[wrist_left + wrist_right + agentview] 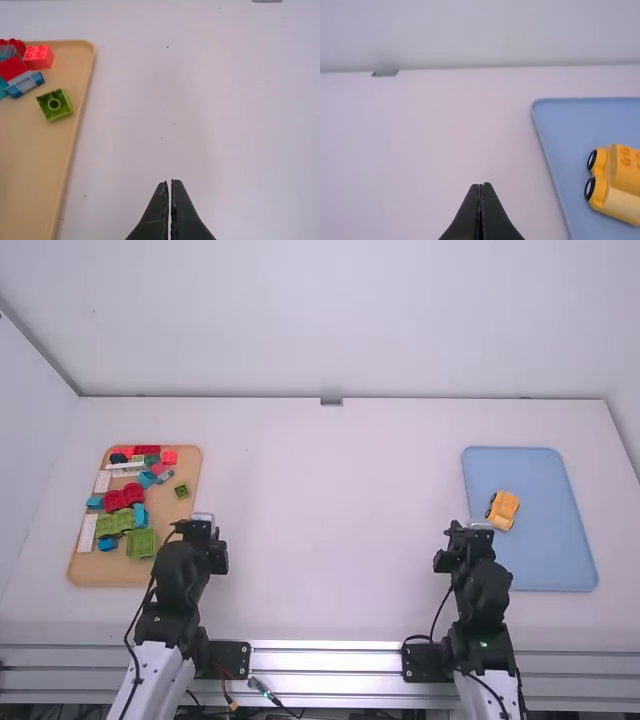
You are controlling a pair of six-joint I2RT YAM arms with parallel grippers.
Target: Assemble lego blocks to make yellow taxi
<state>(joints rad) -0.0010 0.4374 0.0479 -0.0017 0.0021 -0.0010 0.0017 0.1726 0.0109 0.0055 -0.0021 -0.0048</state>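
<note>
Table (330, 520) stretches white to a pale wall (330, 320), left tool (198, 531) and right tool (469, 537) closed.

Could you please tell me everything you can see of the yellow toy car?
The yellow toy car rests on the blue tray, left of the tray's middle in the high view. It looks like smooth plastic, with rounded bodywork, two black wheels with pale centres in sight, and studs on a raised block. Neither gripper holds it.
</note>
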